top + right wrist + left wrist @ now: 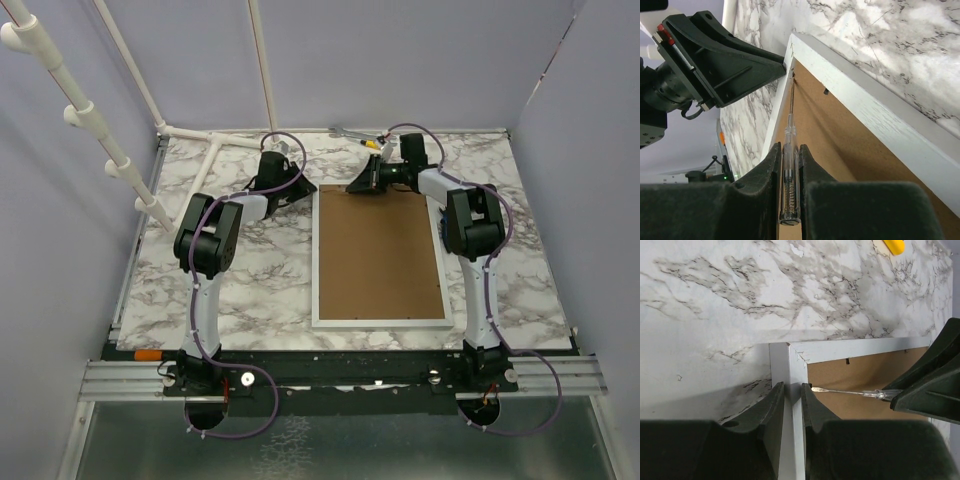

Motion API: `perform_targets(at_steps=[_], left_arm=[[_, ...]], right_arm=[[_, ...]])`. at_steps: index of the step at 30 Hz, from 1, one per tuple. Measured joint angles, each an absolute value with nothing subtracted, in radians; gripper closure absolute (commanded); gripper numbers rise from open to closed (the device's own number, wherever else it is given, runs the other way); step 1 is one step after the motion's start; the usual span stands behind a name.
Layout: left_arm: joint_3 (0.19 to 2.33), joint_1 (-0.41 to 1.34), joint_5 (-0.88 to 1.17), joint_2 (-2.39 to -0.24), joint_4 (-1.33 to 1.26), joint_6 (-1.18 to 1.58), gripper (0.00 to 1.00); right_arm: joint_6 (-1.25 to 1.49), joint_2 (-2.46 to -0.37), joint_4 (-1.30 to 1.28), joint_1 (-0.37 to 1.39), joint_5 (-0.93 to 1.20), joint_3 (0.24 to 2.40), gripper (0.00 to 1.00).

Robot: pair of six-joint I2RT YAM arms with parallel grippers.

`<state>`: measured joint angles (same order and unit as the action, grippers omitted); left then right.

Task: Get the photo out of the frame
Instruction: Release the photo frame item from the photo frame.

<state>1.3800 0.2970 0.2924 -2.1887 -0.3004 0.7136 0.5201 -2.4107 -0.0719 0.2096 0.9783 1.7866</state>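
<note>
Closest in the left wrist view, the left tool is clamped across the left side rail of the frame, one finger on the outer face and one on the inner, just below the far-left corner. The frame lies face down on the table, so its brown backing board faces up and fills the opening.

The frame works as a shallow tray. All that shows inside it is the board, and the photo cannot be seen in any view; I judge it lies under the board, against the front. A small dark tab sits on the far rail at the board's edge, though the view is too coarse to say whether it is bent flat or raised.

To the right, the right tool is closed on the clear handle of a thin screwdriver. The shaft runs across the board, and its tip is in the same far-left corner, at the seam between board and rail.

The frame looks stiff and fairly light, and it would probably slide on the smooth marble, so pinning a rail as the left tool does seems sensible. The board should be rigid but thin, best levered up at an edge. The photo will likely be limp and easily creased or scratched. It is better taken by a margin or corner once the board is off, and never dragged by the screwdriver tip.
</note>
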Motion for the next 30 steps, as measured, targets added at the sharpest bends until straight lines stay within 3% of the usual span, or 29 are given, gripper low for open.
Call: perform_targets(at_steps=[30], left_arm=[[1.401, 0.289, 0.307, -2.205, -0.299, 0.718, 0.8]], right_arm=[[0.595, -2.453, -0.001, 0.173, 1.05, 1.787, 0.99]])
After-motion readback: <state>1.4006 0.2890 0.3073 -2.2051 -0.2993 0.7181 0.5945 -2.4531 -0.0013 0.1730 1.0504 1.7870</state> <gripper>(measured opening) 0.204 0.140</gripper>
